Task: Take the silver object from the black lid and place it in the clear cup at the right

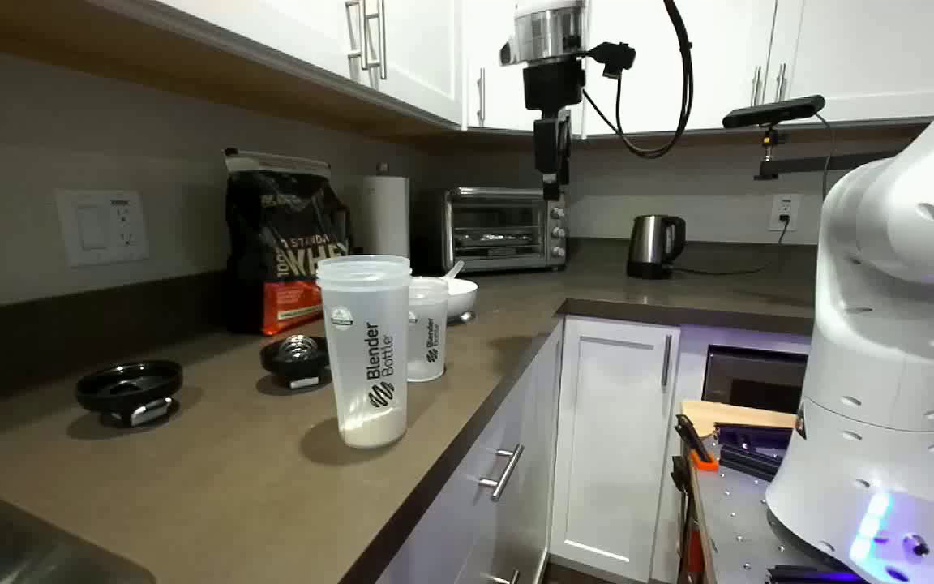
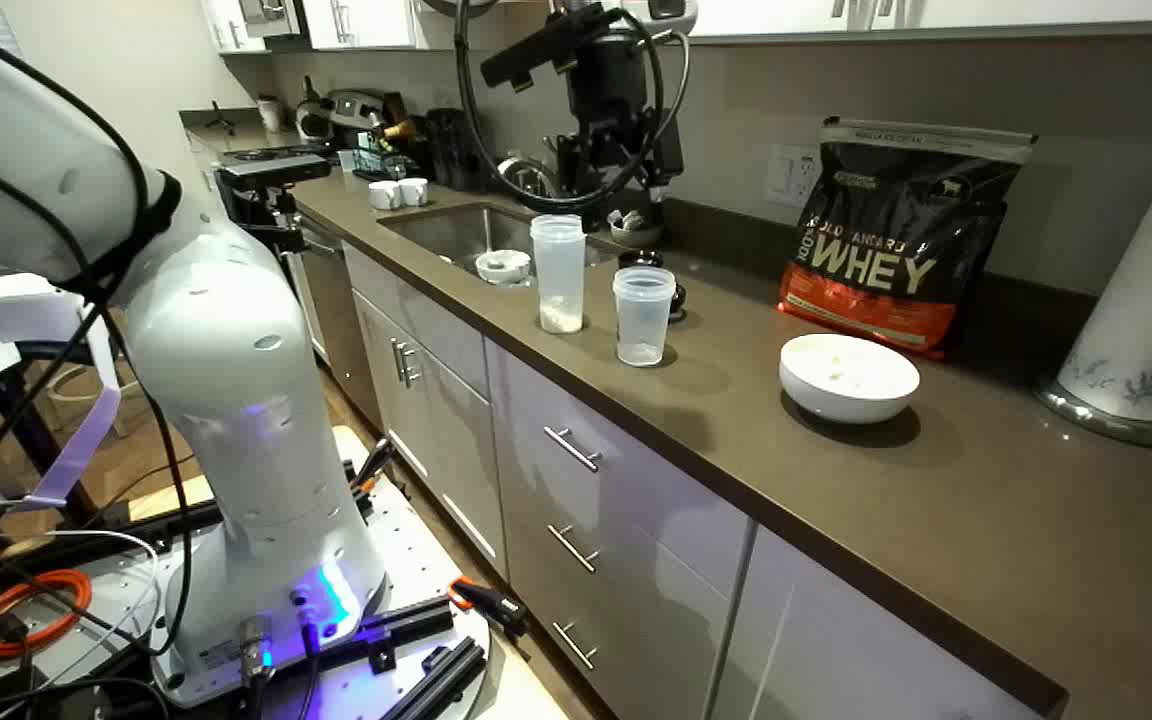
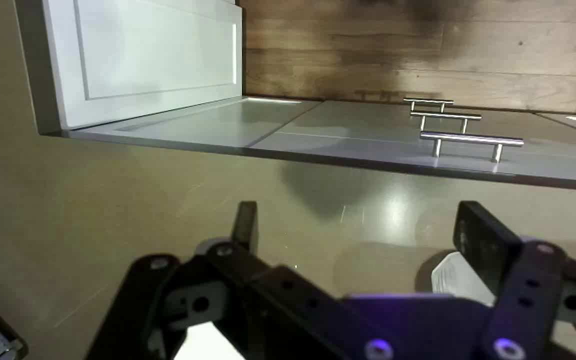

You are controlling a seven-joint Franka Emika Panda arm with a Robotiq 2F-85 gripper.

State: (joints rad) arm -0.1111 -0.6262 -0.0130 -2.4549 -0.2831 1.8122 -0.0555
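The silver wire ball [image 1: 298,349] sits in a black lid [image 1: 295,375] on the counter in an exterior view. The clear cup [image 1: 432,337] stands upright, partly hidden behind a bigger cup there. It shows fully, with no lid on, in an exterior view [image 2: 642,325]. My gripper [image 1: 552,182] hangs high above the counter, well above and apart from the cups and the lid. In the wrist view the gripper [image 3: 358,210] has its fingers wide apart with nothing between them. The silver ball does not show in the wrist view.
A bigger printed cup [image 1: 374,341] with pale powder stands beside the clear cup. Another black lid [image 1: 130,385] lies nearby. A white bowl [image 2: 848,378], whey bag [image 2: 901,235], paper towel roll [image 2: 1141,310], toaster oven [image 1: 507,229] and sink [image 2: 481,235] are around the counter.
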